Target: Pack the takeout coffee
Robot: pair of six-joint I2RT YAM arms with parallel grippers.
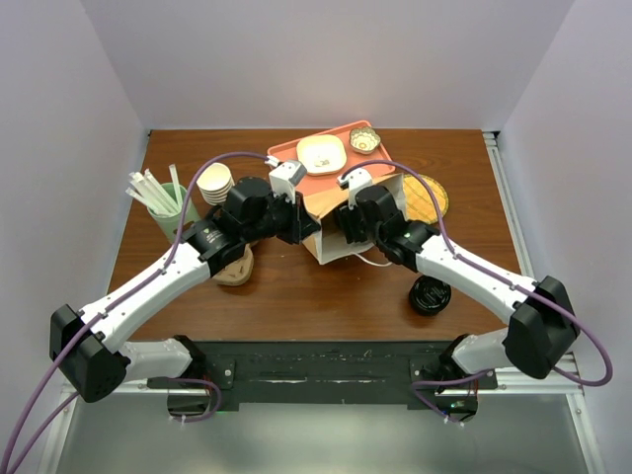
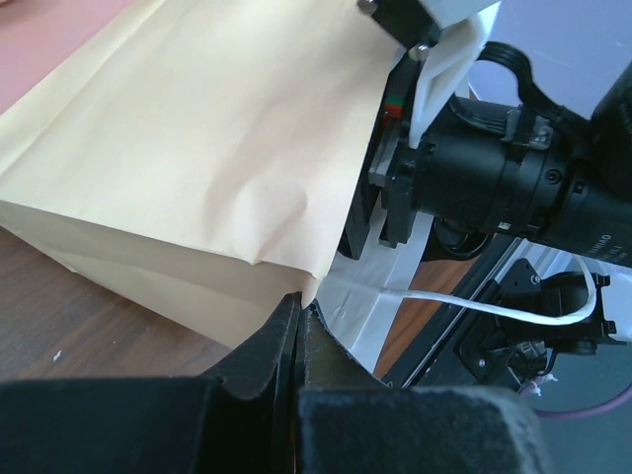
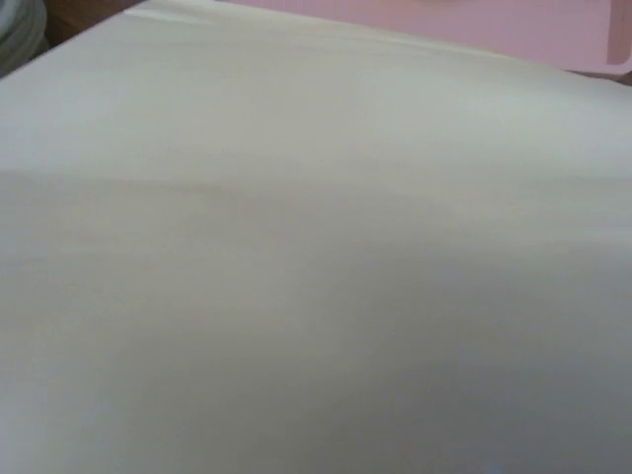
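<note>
Coffee [image 1: 431, 294] stands on the table [image 1: 316, 301], on my right side, just beside the right arm [image 1: 464, 272]. From above I see mostly its round black top. It is near the bag but does not touch it, and nothing holds it.

The bag [image 1: 328, 205] lies on its side in the middle of the table, with its open end toward me. A white handle [image 2: 494, 311] loops out of that end. The left gripper [image 2: 299, 304] is pinched tight on the bag's edge at the left of the opening. The right gripper [image 1: 348, 230] is at the right of the opening, up against the paper. Its camera shows only bag paper, so I cannot tell if it has hold of anything, but it is about half open.

Behind the bag is an orange tray [image 1: 284, 154] with a plate [image 1: 321, 154] and a small bowl [image 1: 364, 139] on it. A yellow round thing [image 1: 431, 197] sits right of the bag. On the left are a stack of cups [image 1: 215, 184] and a green cup of straws [image 1: 170, 207]. A tan round thing [image 1: 237, 270] peeks out from under the left arm [image 1: 168, 281].
</note>
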